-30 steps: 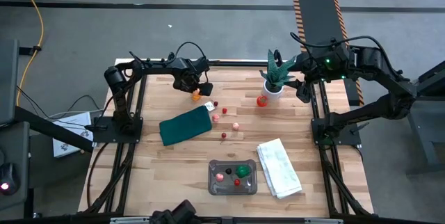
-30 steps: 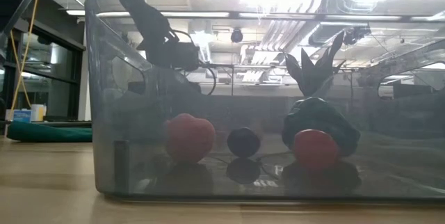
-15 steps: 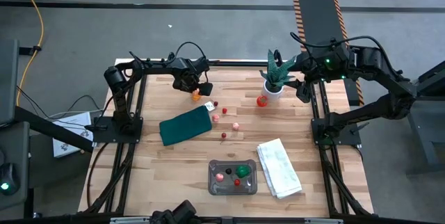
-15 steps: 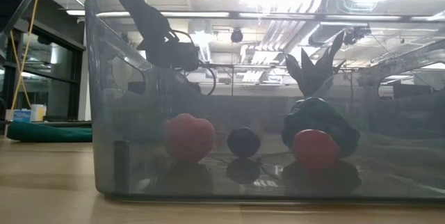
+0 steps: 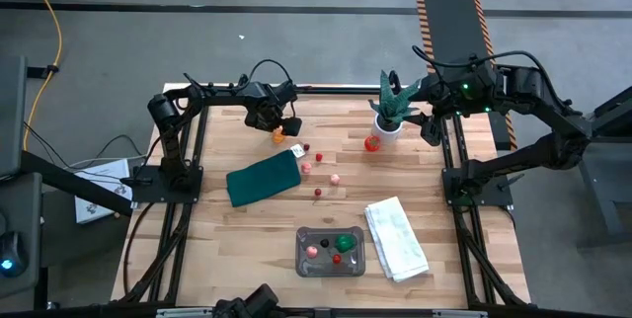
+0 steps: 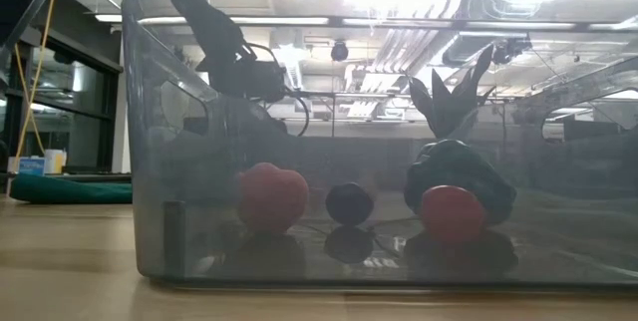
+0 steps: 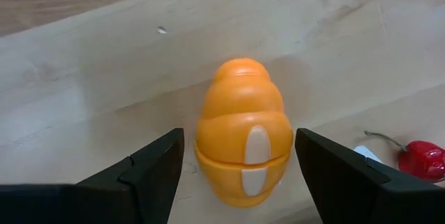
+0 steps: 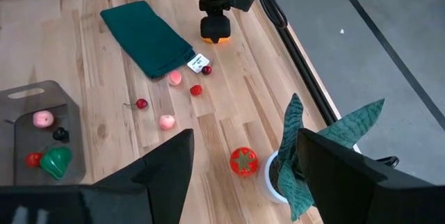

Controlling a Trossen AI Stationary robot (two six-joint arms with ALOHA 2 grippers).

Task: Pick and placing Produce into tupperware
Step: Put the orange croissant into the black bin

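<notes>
Seen from above, the left tool [image 5: 279, 128] hangs at eleven o'clock on the table [image 5: 434, 288], fingers spread either side of an orange toy fruit [image 7: 243, 132], apparently lined up to pinch it. The tupperware [image 5: 304, 264] sits at six o'clock holding four pieces. The right tool [image 5: 431, 126] waits at two o'clock, fingers apart, empty. A small white tag [image 8: 197, 62] lies nearby; its writing is unreadable.
</notes>
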